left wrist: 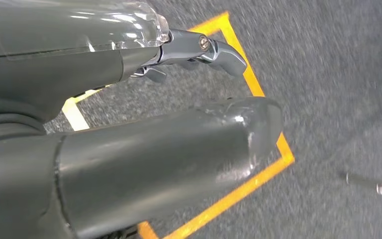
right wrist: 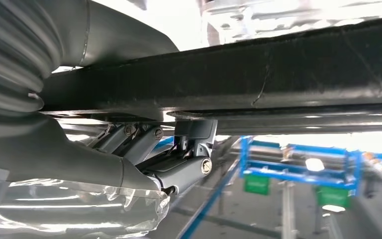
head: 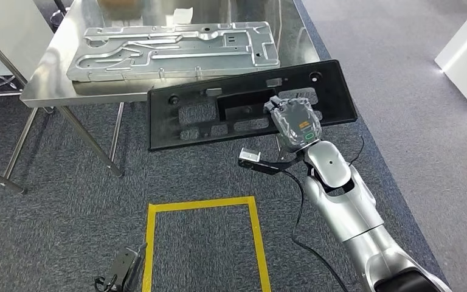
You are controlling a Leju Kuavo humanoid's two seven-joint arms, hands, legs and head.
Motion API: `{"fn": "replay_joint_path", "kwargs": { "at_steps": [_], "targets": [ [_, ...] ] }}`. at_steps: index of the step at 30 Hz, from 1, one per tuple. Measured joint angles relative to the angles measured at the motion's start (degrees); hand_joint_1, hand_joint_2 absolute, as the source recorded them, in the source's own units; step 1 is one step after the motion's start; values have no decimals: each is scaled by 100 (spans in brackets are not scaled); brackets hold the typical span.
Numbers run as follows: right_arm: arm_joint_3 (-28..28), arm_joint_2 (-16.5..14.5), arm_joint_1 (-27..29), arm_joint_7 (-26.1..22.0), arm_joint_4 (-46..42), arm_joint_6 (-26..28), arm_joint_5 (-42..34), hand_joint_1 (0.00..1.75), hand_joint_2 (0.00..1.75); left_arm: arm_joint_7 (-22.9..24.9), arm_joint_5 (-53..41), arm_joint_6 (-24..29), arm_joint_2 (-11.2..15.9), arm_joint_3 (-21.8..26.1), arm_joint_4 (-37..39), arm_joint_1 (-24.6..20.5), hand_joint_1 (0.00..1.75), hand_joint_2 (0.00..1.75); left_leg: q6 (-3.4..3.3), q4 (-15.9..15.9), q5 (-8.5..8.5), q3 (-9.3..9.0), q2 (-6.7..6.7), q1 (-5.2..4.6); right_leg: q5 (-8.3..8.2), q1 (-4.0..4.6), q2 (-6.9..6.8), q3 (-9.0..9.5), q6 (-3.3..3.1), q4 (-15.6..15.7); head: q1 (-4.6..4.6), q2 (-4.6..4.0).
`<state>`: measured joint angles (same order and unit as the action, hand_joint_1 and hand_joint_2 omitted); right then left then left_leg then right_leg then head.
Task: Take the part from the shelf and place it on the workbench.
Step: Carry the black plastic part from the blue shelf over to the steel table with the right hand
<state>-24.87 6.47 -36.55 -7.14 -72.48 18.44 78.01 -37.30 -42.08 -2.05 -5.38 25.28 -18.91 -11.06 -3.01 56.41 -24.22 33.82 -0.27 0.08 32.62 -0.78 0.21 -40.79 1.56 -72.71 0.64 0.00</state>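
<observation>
Head view: right hand (head: pixel 295 121) grips the near long edge of the black part (head: pixel 249 109), held flat with its far edge over the near rim of the steel workbench (head: pixel 48 91), where a grey stamped panel (head: pixel 176 52) lies; a yellow floor square (head: pixel 207 243) is marked on the carpet below. Left wrist view: left hand (left wrist: pixel 129 149) hangs over the carpet and the yellow square, thumb and one dark finger apart, nothing between them. Right wrist view: right hand's fingers (right wrist: pixel 179 164) curl under the part's edge (right wrist: pixel 278 74), thumb on its opposite face, with blue racking (right wrist: pixel 298 164) blurred beyond.
</observation>
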Motion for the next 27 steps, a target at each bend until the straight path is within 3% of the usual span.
{"fn": "replay_joint_path", "kwargs": {
  "at_steps": [1,2,4,6,8,11,13,15,16,17,19,20,21,25,27],
  "targets": [
    [-50,0,-1,-16,16,-21,-13,175,175,9,-5,-1,-4,-15,2,0,0,0,17,14,-51,-50,-7,13,-81,-26,-3,-136,30,-99,1,0],
    [-95,-1,0,-25,28,-33,-19,175,175,17,-9,-1,-8,-27,3,1,0,0,38,35,-108,-106,-16,30,-276,-52,-9,-161,56,16,0,0],
    [-158,-2,-12,-28,44,-38,-26,175,175,24,-10,0,-19,-48,4,1,0,0,98,96,-246,-214,-34,59,-803,-93,-26,57,96,711,3,0],
    [-204,-14,-47,-33,51,-36,-37,175,175,36,-11,12,-22,-63,4,-13,0,0,181,155,-373,-262,-44,56,-990,-82,-30,290,71,1261,14,0],
    [-260,-29,-71,-39,64,-30,-46,175,175,69,-15,42,-24,-74,5,-23,0,0,266,146,-440,-288,-40,49,-894,-39,-16,354,-17,1359,11,0],
    [-323,-49,-68,-27,75,-6,-49,175,175,192,-9,119,-26,-80,6,-35,0,0,362,278,-540,-310,-15,70,-823,-53,-2,474,-154,1410,-30,1],
    [-371,-56,-69,-14,85,43,-54,175,175,348,-4,170,-23,-80,10,-47,0,0,403,894,-754,10,-8,77,-751,-60,-4,590,-220,1442,-62,0],
    [-417,-57,-54,-10,110,84,-63,175,175,502,-11,209,-7,-80,24,-31,0,0,420,1657,-930,537,-8,79,-656,-41,2,691,-244,1444,-67,0],
    [-437,-57,-40,-11,126,91,-65,175,175,567,-15,227,8,-80,33,-17,0,0,417,1831,-873,726,-8,79,-602,-30,8,754,-247,1443,-67,0],
    [-452,-57,-30,-11,141,95,-67,175,175,653,-25,250,29,-80,43,-7,0,0,404,1777,-691,808,-8,77,-545,-20,15,828,-246,1443,-67,0],
    [-482,-57,-29,-13,160,123,-72,175,175,952,-68,323,90,-80,63,0,0,0,340,1098,-91,681,-8,66,-417,-6,23,999,-232,1448,-66,0],
    [-497,-57,-45,-14,167,153,-79,175,175,1156,-110,362,140,-80,81,0,0,0,302,748,126,560,-6,45,-359,4,27,1071,-214,1457,-59,0],
    [-517,-58,-69,-14,170,182,-85,175,175,1332,-148,394,189,-80,102,3,0,0,258,466,230,444,-3,22,-314,7,37,1119,-187,1470,-58,0],
    [-588,-49,-128,-21,108,224,-115,175,175,1453,-196,460,356,-78,142,1,0,0,132,180,115,253,-4,-6,-300,8,34,1174,-52,1425,-52,0],
    [-619,-32,-151,-41,9,228,-155,175,175,1380,-188,449,396,-75,143,-47,0,0,71,113,78,136,-20,23,-231,3,11,981,-12,1044,-37,0]
  ]
}}
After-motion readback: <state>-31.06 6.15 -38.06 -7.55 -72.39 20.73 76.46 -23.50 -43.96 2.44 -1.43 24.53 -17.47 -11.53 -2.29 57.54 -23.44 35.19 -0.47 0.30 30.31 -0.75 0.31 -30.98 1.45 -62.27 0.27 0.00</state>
